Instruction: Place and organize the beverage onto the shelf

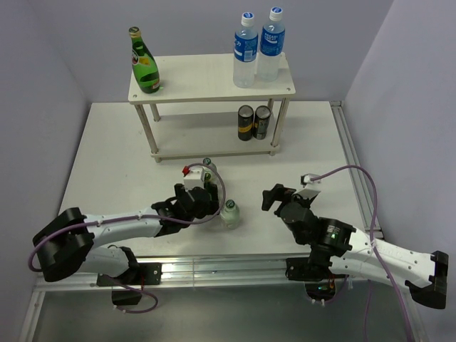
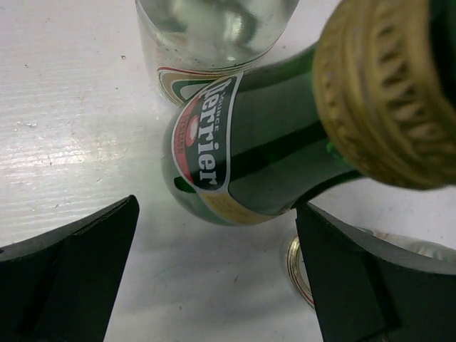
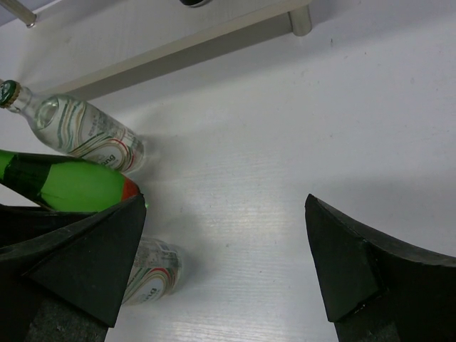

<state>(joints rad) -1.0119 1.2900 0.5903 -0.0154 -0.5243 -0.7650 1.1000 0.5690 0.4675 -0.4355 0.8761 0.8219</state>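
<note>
One green glass bottle (image 1: 145, 68) stands on the top left of the pale wood shelf (image 1: 206, 89), and two blue-label bottles (image 1: 245, 53) stand on its top right. A second green bottle (image 2: 242, 149) stands on the table, its gold cap (image 2: 388, 92) close to the left wrist camera. My left gripper (image 2: 215, 208) is open, with the bottle's base just beyond its fingertips; it shows in the top view too (image 1: 203, 198). Two small clear bottles (image 1: 229, 212) (image 1: 208, 165) stand beside it. My right gripper (image 3: 222, 206) is open and empty, to the right (image 1: 274, 196).
Two dark cans (image 1: 254, 122) stand on the shelf's lower board at the right. The right wrist view shows the green bottle (image 3: 71, 182) and the small bottles (image 3: 89, 135) (image 3: 149, 274) to its left. A metal rail (image 1: 214, 267) runs along the table's near edge.
</note>
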